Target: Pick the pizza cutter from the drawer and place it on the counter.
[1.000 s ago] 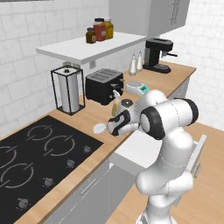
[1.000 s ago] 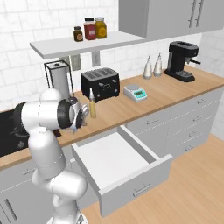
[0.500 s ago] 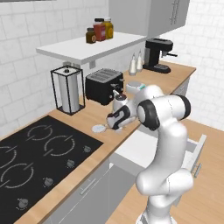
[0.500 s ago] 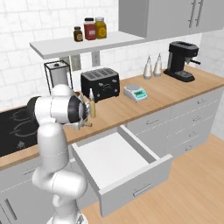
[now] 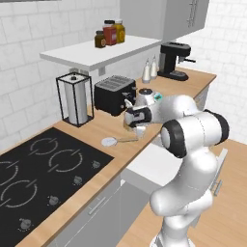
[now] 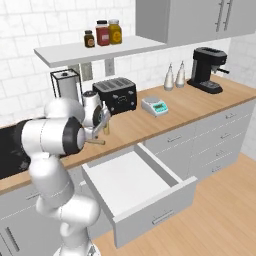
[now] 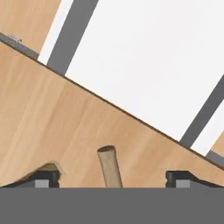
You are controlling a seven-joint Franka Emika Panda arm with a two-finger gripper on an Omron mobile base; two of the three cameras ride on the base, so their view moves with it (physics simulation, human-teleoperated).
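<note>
The pizza cutter (image 5: 116, 141) lies flat on the wooden counter (image 5: 103, 126), close to the front edge, its round wheel pointing toward the cooktop. Its wooden handle (image 7: 109, 167) reaches between my two fingertips (image 7: 46, 177), which stand wide apart. My gripper (image 5: 137, 130) is open, low over the handle end, and I cannot tell whether it touches the handle. From the right base view the handle tip (image 6: 98, 142) pokes out beside the hand (image 6: 102, 126). The white drawer (image 6: 131, 181) stands pulled out below the counter edge, its inside bare (image 7: 148, 61).
A black toaster (image 5: 115, 94) and a paper-towel stand (image 5: 75, 99) sit behind the cutter. The black cooktop (image 5: 43, 169) lies to the left. A small scale (image 6: 154, 106), two bottles and a coffee machine (image 6: 207, 70) stand further right.
The hand moved around the cutter on the counter; the wheel still rests on the wood and the fingers stand apart around the handle.
</note>
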